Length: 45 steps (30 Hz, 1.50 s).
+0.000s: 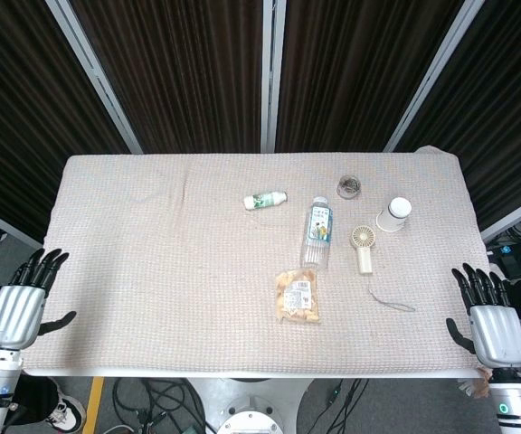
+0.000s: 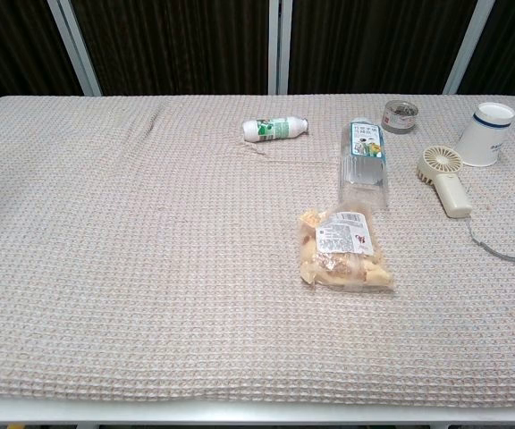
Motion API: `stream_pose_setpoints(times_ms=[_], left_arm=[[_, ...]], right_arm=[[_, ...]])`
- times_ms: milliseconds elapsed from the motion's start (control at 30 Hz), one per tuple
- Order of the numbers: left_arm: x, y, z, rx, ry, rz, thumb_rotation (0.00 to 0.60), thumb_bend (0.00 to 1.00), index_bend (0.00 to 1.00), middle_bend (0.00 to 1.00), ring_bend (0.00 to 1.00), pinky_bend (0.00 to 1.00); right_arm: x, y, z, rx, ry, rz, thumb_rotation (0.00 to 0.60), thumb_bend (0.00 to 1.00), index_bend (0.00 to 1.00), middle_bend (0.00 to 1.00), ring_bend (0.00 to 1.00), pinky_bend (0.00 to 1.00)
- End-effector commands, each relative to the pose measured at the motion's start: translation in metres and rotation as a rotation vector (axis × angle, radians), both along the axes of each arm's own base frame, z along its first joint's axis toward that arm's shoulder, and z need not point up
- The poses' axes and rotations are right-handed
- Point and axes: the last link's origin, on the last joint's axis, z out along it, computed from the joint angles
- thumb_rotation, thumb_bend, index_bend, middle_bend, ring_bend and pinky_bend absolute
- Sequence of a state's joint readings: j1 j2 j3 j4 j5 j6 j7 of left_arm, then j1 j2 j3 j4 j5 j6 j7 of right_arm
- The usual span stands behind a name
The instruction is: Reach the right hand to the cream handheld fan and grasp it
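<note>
Fingers of your right hand (image 1: 494,318) are spread and hold nothing, low at the table's near right edge. Your cream handheld fan (image 1: 364,247) lies flat ahead and inward of those fingertips, handle pointing roughly back toward you, head away. It's far nearer this hand than the left hand (image 1: 21,303), also spread and empty.

The cloth-covered table (image 1: 152,271) carries fan (image 1: 364,247), 2 bottles, cup, tin, snack bag.

No legible text on the bottle labels (image 2: 363,147) or snack bag (image 2: 341,248).
</note>
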<state>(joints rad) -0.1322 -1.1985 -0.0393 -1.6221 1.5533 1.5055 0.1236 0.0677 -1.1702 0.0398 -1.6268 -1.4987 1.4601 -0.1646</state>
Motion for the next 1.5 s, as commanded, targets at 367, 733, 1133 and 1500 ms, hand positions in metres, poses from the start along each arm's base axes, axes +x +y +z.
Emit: stream_pose_setpoints(times_ms=[367, 733, 1133, 1500], left_arm=[[0.003, -0.001, -0.001, 0.005, 0.002, -0.010, 0.600, 0.00, 0.09, 0.08, 0.03, 0.19], [0.006, 0.000, -0.003, -0.018, 0.009, -0.024, 0.600, 0.00, 0.09, 0.08, 0.03, 0.19], [-0.001, -0.002, -0.008, -0.036, 0.015, -0.004, 0.600, 0.00, 0.09, 0.08, 0.03, 0.19], [-0.005, -0.002, -0.009, -0.040, 0.008, 0.002, 0.600, 0.00, 0.09, 0.08, 0.03, 0.19]], right_arm=[[-0.003, -0.001, -0.001, 0.008, -0.005, -0.010, 0.600, 0.26, 0.00, 0.00, 0.00, 0.00], [-0.006, -0.011, -0.004, 0.003, 0.031, -0.031, 0.600, 0.95, 0.00, 0.00, 0.00, 0.00], [0.006, -0.048, -0.033, 0.004, 0.008, 0.002, 0.600, 1.00, 0.00, 0.28, 0.63, 0.69], [0.024, -0.092, -0.073, 0.131, 0.025, 0.002, 0.600, 1.00, 0.00, 0.86, 0.90, 0.86]])
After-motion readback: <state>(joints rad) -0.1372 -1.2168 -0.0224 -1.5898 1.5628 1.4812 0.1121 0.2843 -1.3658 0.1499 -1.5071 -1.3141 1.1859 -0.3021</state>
